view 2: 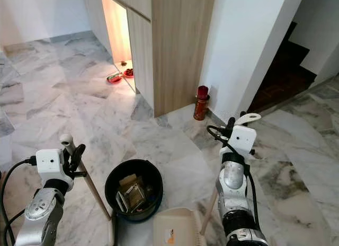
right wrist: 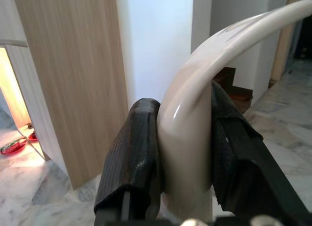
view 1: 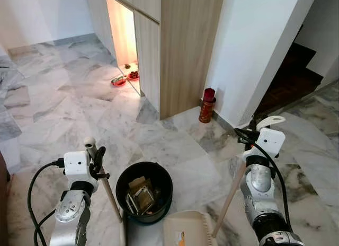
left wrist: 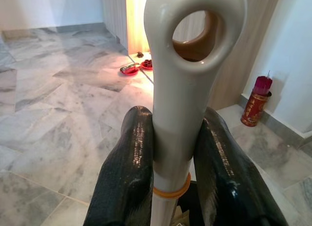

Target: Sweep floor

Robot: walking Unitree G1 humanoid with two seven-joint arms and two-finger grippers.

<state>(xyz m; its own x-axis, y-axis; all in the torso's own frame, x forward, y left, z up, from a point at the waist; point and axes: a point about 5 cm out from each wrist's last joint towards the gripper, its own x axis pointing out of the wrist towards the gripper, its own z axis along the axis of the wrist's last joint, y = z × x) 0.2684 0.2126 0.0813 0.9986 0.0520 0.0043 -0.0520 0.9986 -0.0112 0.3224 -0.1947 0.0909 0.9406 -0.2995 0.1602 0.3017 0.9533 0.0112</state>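
My left gripper is shut on the white top of a wooden broom handle; its stick slants down beside a black bin. In the left wrist view both fingers press the handle just below its hanging hole. My right gripper is shut on the curved white grip of the dustpan handle, whose stick runs down to a cream dustpan at the lower edge. In the right wrist view the grip sits between the pads. The bin holds scraps of paper and packaging.
A wooden cabinet stands ahead, with a lit niche and red bowls at floor level. A red canister stands at the foot of a white wall. Dark steps lie at the far right. Marble floor spreads to the left.
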